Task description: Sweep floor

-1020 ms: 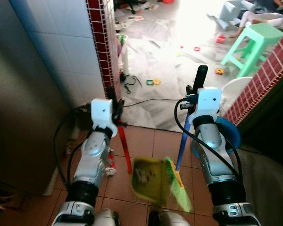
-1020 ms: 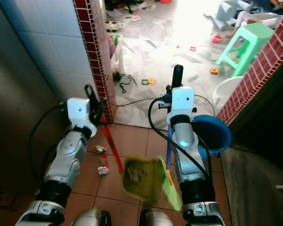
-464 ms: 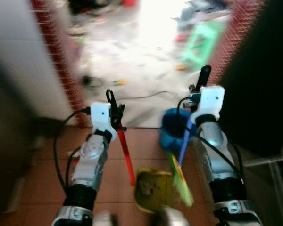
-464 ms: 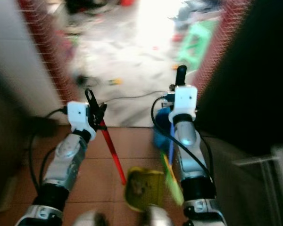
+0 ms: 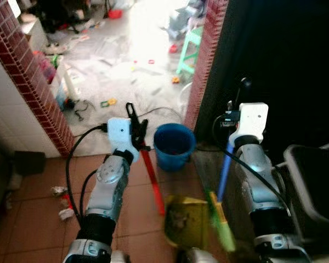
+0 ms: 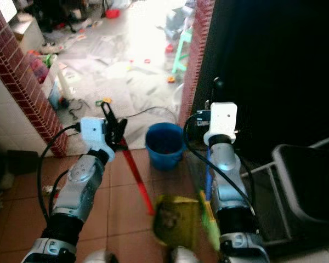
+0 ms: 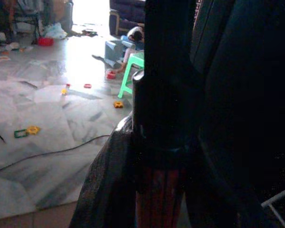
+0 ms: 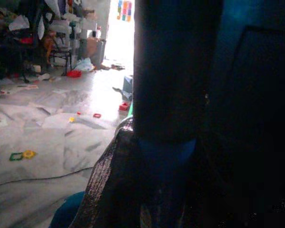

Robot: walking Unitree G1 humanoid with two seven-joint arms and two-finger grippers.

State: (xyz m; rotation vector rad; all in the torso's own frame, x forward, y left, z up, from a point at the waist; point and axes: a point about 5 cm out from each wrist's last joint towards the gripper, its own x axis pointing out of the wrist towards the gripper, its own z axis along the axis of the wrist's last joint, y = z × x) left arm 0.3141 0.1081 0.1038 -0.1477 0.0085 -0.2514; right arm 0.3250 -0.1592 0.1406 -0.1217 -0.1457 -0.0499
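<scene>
The left hand (image 5: 134, 123) is clamped on the top of a red handle (image 5: 152, 178), which runs down and away from it to a yellow-green dustpan (image 5: 185, 222) carried over the terracotta floor tiles (image 5: 33, 211) below and between the two arms. In the left wrist view the red handle (image 7: 154, 197) sits tight between the dark fingers (image 7: 168, 71). The right hand (image 5: 237, 107) grips the top of a blue broom handle (image 5: 225, 167); the stick drops straight beneath it to green bristles (image 5: 222, 233) just beside the dustpan's right edge, blurred so that contact cannot be judged. In the right wrist view the blue handle (image 8: 164, 156) is likewise pinched between the fingers (image 8: 173, 66). A blue bucket (image 5: 174, 145) stands on the floor ahead of the dustpan, between the two hands and just beyond the left one. Small scraps of litter (image 5: 63, 197) lie on the tiles to the outer side of the left arm. A dark chair (image 5: 312, 183) stands close to the right arm's outer side. Ahead of both hands, past a red brick pillar (image 5: 205, 60), a pale marble floor (image 5: 120, 76) is strewn with small toys, with a green stool (image 5: 189, 49) further off.
</scene>
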